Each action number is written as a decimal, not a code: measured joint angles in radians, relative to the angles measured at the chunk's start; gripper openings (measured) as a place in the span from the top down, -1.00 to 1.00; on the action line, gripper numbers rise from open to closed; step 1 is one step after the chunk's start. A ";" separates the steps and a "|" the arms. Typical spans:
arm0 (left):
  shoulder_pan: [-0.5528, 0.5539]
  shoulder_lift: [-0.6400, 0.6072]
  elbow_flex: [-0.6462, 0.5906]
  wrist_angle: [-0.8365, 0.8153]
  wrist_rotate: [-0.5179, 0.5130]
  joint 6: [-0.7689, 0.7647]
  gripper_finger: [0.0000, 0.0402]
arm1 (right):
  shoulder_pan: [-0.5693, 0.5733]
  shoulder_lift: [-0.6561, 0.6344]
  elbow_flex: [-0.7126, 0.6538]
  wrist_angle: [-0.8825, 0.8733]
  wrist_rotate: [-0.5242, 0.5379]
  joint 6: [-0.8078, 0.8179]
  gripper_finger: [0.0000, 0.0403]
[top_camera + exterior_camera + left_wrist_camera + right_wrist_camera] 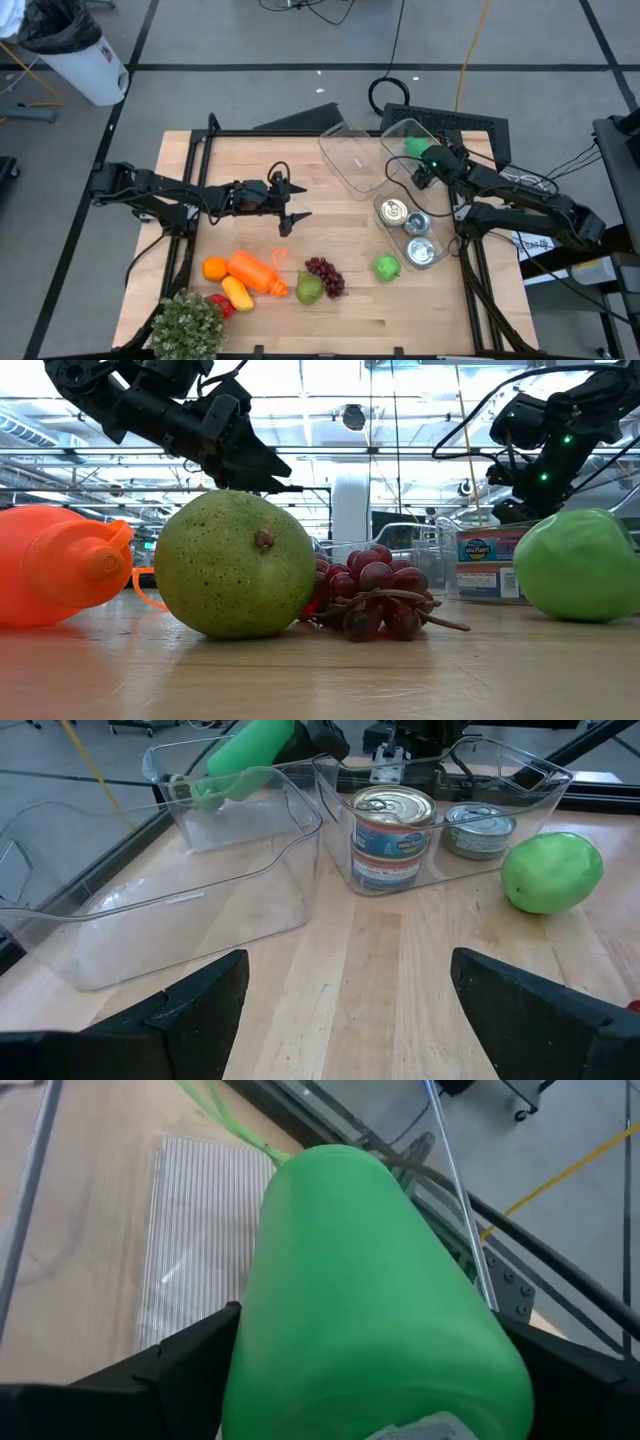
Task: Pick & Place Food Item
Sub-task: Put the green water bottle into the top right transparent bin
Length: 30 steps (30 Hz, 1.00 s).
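From the low camera, nearest is a pear with a bunch of grapes touching it, an orange bottle to one side and a green apple to the other, all on the tabletop.

Farther back, the left gripper hovers over the middle of the tabletop with its jaws wide apart and nothing between them.

Farthest, at the back right, the right gripper sits over a clear bin. A green bottle fills the space between its jaws. They flank it closely, but I cannot tell whether they grip it or have let go.

The bottle's long axis runs out from the wrist along the jaws, down into the bin. The right arm is on it; the left is well apart. A second clear bin stands just beside, and cans sit in a third.
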 joint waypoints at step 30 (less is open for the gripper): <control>0.000 0.000 0.000 0.000 0.000 -0.005 -0.75 | 0.000 -0.041 0.002 -0.005 -0.106 0.218 -0.77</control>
